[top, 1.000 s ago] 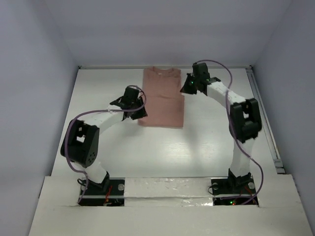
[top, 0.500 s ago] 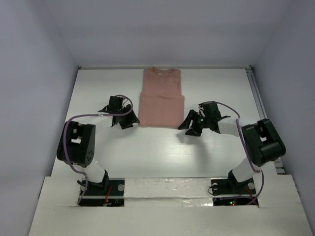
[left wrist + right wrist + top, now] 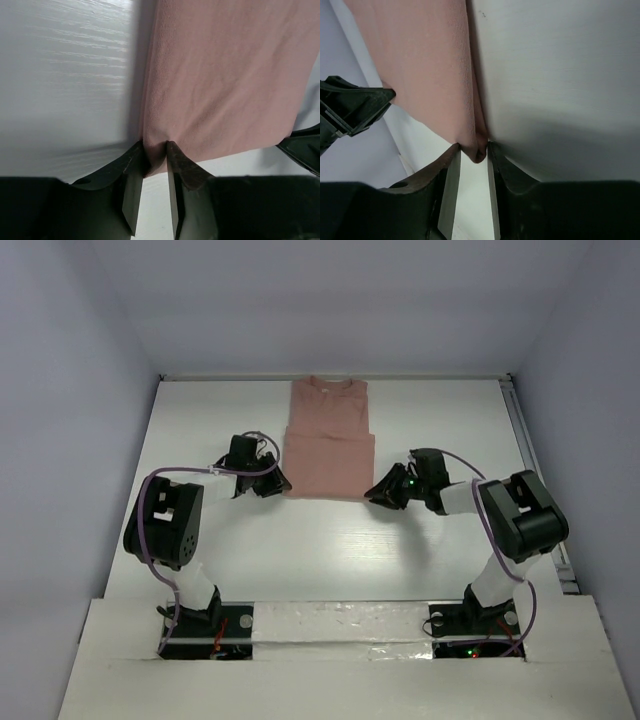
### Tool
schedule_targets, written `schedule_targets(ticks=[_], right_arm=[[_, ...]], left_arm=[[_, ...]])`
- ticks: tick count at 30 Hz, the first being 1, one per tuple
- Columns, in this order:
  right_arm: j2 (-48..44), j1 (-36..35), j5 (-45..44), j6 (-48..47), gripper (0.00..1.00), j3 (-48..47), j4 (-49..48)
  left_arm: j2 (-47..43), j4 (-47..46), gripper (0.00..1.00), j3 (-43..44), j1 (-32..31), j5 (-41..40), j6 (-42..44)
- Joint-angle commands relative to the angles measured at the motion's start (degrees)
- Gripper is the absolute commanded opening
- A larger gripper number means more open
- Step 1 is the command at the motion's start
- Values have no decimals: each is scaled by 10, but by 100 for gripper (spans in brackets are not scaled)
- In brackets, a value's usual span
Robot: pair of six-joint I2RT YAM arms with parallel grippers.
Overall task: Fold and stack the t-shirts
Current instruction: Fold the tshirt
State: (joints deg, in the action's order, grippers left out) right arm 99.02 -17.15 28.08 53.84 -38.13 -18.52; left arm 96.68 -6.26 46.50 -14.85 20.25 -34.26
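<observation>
Now my left gripper (image 3: 155,149) is pinched on the near-left corner of the t-shirt (image 3: 328,445), and my right gripper (image 3: 473,150) on its near-right corner. The shirt lies on the white table (image 3: 450,420), with pale walls (image 3: 60,390) around. Only the overhead view shows its collar, at the far edge.
</observation>
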Motion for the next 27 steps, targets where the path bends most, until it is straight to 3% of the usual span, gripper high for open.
schedule_targets(ticks=[1, 4, 10, 12, 13, 17, 19, 23, 27], right_arm=[[17, 4, -49, -5, 34, 14, 4], [28, 4, -51, -15, 34, 3, 13], [32, 10, -52, -24, 9, -12, 14], [33, 10, -50, -28, 0, -12, 13], [32, 10, -48, -30, 0, -12, 16], [-9, 10, -41, -47, 0, 12, 58], [-75, 5, -24, -59, 0, 36, 95], [-231, -10, -14, -86, 0, 95, 274], [-390, -10, -9, -83, 0, 75, 435]], left_arm=[[25, 46, 22, -23, -11, -20, 9], [19, 61, 22, -23, -11, -31, 12], [6, 88, 22, -15, -11, -49, 12], [5, 95, 9, -15, -11, -49, 14], [3, 96, 0, -16, -11, -49, 14], [-24, 135, 0, -32, -26, -43, 31], [-53, 152, 0, -50, -47, -35, 40], [-168, 231, 0, -112, -83, -15, 30], [-272, 321, 0, -104, -123, 6, -13]])
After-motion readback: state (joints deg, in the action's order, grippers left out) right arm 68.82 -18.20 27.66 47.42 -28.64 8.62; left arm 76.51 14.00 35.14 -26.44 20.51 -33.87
